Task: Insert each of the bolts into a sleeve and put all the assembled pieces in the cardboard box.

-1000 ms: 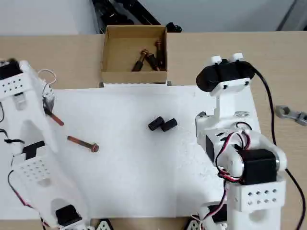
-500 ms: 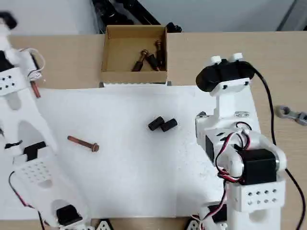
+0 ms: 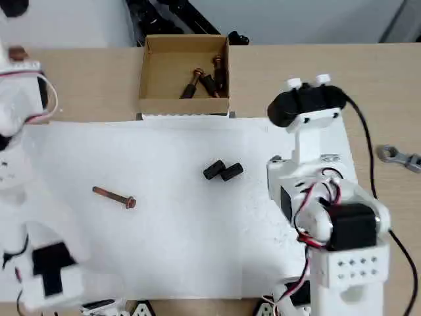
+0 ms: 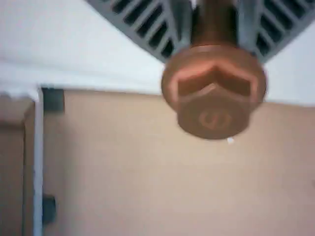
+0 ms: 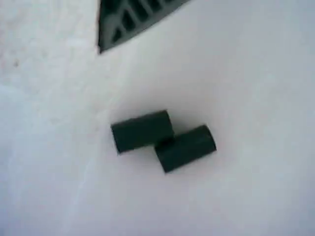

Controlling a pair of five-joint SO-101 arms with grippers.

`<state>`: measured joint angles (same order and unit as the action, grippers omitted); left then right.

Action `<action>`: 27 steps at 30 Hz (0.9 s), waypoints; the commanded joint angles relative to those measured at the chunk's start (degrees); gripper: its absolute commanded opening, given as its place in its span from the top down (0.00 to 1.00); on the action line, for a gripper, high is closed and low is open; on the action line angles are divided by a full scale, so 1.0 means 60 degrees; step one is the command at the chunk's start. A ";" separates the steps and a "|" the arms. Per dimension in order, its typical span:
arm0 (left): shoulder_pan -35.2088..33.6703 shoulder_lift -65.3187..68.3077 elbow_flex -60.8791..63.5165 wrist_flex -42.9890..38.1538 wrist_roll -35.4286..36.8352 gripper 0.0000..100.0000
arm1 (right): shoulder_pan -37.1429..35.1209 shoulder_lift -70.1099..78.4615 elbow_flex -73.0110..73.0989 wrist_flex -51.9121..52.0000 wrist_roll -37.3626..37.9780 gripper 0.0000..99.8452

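Left claw (image 4: pixel 214 14) is clamping a copper bolt (image 4: pixel 214 93) by its shank, hanging well off to the left of the cardboard box (image 3: pixel 164 69); it is likely needing to line the bolt's tip squarely with the bore of one of the black sleeves (image 3: pixel 222 171) before pushing. Nearer the arms than the box, the white sheet (image 3: pixel 171 250) is carrying a second bolt (image 3: pixel 113 196) and those two sleeves, touching and probably risking rolling if nudged.
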<state>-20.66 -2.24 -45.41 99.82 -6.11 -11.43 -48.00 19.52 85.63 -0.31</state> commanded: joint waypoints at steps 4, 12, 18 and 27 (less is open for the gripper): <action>0.0059 -0.3282 0.4037 -0.0044 -0.0088 1.00 | -0.0813 0.1766 -0.0293 -0.0344 -0.0103 0.84; 0.0044 -0.6168 0.7568 -0.0762 -0.0088 0.99 | -0.1546 0.4418 -0.2447 -0.0330 -0.1377 0.83; 0.0015 -0.6886 0.8886 -0.0879 -0.0088 0.99 | -0.1546 0.5985 -0.2769 -0.0374 -0.3282 0.83; 0.0015 -0.6989 0.9297 -0.0835 -0.0088 0.99 | -0.2308 0.8183 -0.3912 -0.0315 -0.5377 0.83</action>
<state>-20.66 -42.77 10.59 96.22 -6.11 -23.12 -1.05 -0.09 83.96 -28.62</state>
